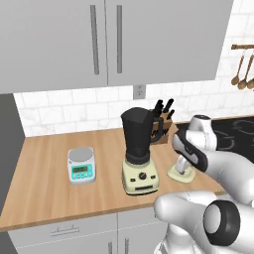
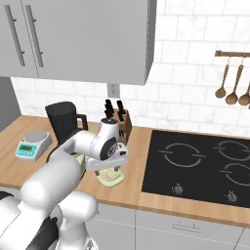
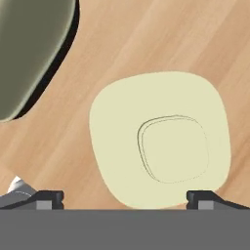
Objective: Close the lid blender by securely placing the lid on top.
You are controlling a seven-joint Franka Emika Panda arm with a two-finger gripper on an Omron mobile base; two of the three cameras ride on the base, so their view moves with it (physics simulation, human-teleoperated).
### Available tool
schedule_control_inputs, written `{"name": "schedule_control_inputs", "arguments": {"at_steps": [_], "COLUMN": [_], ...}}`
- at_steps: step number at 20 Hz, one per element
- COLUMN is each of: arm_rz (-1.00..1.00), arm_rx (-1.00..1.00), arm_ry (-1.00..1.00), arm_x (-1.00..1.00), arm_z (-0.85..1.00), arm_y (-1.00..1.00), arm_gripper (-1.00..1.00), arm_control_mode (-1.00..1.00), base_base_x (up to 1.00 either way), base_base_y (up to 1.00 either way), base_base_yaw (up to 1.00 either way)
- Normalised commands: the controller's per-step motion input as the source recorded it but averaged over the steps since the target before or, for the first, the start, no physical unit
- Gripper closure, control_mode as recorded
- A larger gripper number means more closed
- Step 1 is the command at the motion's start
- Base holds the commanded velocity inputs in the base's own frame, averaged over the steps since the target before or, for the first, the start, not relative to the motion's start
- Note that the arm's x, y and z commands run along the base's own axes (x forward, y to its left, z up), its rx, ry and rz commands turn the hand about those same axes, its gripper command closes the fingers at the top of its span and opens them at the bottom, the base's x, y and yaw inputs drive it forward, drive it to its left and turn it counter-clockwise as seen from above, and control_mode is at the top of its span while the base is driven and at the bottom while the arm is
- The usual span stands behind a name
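From the left base view, the blender (image 1: 140, 154) stands in the middle of the wooden counter (image 1: 44, 183), and its dark jar has no top on. The lid (image 1: 178, 173) lies flat on the counter at 3 o'clock from the blender, just beside it. The gripper (image 1: 182, 166) hangs right over the lid. A little scale (image 1: 81, 165) sits at 9 o'clock from the blender, and a knife block (image 1: 163, 124) stands at 1 o'clock behind it.

From the right base view, the lid (image 2: 110, 179) lies under the gripper (image 2: 108, 172), with the black stove (image 2: 200, 168) at 3 o'clock.

In the hand view, the lid (image 3: 161, 139) lies flat on the wood, and the gripper (image 3: 126, 197) is spread wide, one tip at each side of the lid's near edge, holding nothing. The blender's base (image 3: 31, 49) peeks in at 10 o'clock.
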Motion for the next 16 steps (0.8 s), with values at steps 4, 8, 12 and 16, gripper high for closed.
{"name": "schedule_control_inputs", "arguments": {"at_steps": [4,8,12,16], "arm_rz": [0.04,0.05,0.04,0.02], "arm_rx": [0.00,0.00,0.00,0.00], "arm_ry": [0.00,0.00,0.01,0.01], "arm_x": [0.14,0.18,0.24,0.30], "arm_z": [-0.09,-0.22,-0.25,-0.21], "arm_y": [-0.22,-0.11,-0.01,0.00], "arm_gripper": [-1.00,-1.00,-1.00,-1.00], "arm_control_mode": [-1.00,-1.00,-1.00,-1.00], "base_base_x": [0.00,0.00,0.00,0.00], "base_base_y": [0.00,0.00,0.00,0.00], "base_base_yaw": [0.00,0.00,0.00,0.00]}}
